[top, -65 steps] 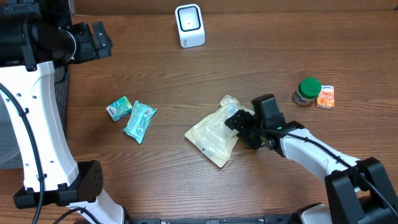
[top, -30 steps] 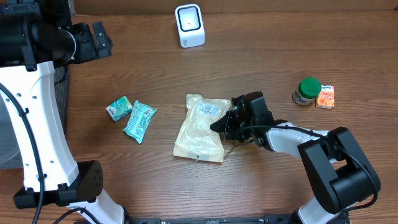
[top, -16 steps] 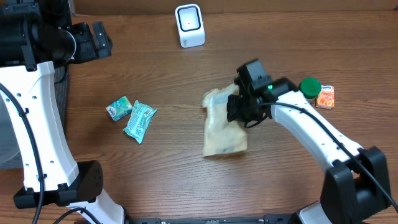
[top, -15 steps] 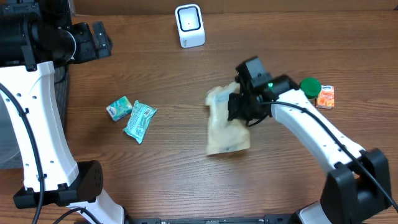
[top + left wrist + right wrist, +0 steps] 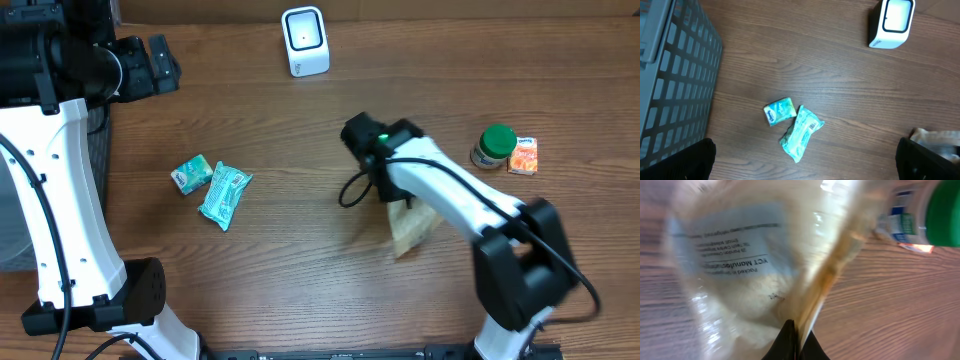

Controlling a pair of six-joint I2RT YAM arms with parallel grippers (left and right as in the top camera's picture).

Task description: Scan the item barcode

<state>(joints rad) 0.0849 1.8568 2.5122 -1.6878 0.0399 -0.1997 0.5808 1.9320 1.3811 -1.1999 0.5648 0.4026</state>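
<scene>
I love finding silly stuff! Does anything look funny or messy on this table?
Only the clear pouch with pale filling: it hangs crooked by one pinched edge from the right arm's fingers, blurry in the overhead view. Nothing looks spilled or broken.

Passable brown wooden tabletop (image 5: pixel 290 130) between white boxy scanner (image 5: pixel 305 41) and teal foil packets (image 5: pixel 224 194). Blocked rightward by green-lidded jar (image 5: pixel 494 146), small orange carton (image 5: pixel 523 155).

1. Overhead, you see the pouch (image 5: pixel 412 226) only as a blurred smear, mostly hidden under the right arm (image 5: pixel 445 188).
2. Its label print is upside down but partly readable in your right wrist view.
3. That view's right edge cuts off the green-lidded jar (image 5: pixel 945 211).
</scene>
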